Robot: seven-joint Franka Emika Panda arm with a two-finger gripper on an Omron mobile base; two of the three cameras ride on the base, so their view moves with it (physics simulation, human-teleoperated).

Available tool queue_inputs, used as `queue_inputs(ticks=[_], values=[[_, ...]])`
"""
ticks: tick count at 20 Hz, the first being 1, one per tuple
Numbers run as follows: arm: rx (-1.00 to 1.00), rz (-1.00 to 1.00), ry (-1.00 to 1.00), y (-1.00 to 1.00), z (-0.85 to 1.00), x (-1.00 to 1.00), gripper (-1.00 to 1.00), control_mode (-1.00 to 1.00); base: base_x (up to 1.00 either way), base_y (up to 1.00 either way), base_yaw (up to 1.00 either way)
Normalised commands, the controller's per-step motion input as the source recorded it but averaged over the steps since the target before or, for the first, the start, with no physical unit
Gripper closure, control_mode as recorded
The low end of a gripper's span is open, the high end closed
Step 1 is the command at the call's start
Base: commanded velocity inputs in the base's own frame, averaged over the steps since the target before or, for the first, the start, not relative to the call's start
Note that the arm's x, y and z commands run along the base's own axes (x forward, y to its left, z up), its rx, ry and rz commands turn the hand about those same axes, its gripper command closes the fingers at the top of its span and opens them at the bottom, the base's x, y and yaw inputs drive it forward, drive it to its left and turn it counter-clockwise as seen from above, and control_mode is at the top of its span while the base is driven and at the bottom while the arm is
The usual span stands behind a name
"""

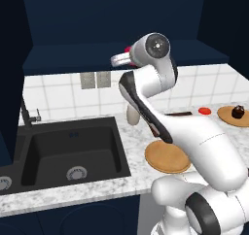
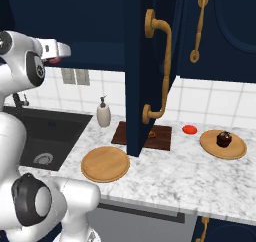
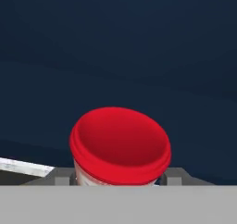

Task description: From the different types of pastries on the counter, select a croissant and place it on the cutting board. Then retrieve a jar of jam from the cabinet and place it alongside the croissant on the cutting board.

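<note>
red jar of jam [image 3: 120, 144], navy cabinet [image 2: 145, 61], grey-veined white counter [image 2: 175, 173]

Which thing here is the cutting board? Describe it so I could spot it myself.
Find the white marble counter right of the black sink. The cutting board lies near the tiled wall, partly behind the open navy cabinet door. It is flat, dark brown and rectangular, unlike the round tan plates.

My arm was raised high, the hand reaching far to the left.

From the base at the near right, my white arm rose, folded at the elbow and climbed to a big dark-capped joint at the top. My wrist ran level from there. My gripper [image 3: 118, 179] was closed around the jar of jam [image 3: 120, 144], its two dark fingertips [image 3: 61, 177] flanking the jar's sides.
</note>
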Motion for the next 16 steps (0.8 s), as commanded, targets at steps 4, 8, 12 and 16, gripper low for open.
queue_inputs(ticks=[4, 8, 12, 16], values=[[0.0, -0.15, 0.0, -0.29, 0.01, -1.0, 1.0, -1.0, 0.0, 0.0, 0.0], [0.0, -0.44, 0.0, -0.32, -0.22, -1.0, 1.0, -1.0, 0.0, 0.0, 0.0], [0.0, -0.51, 0.03, -0.19, -0.47, -0.82, 1.0, -1.0, 0.0, 0.0, 0.0], [0.02, -0.48, 0.09, -0.17, -0.69, -0.24, 1.0, -1.0, 0.0, 0.0, 0.0]])
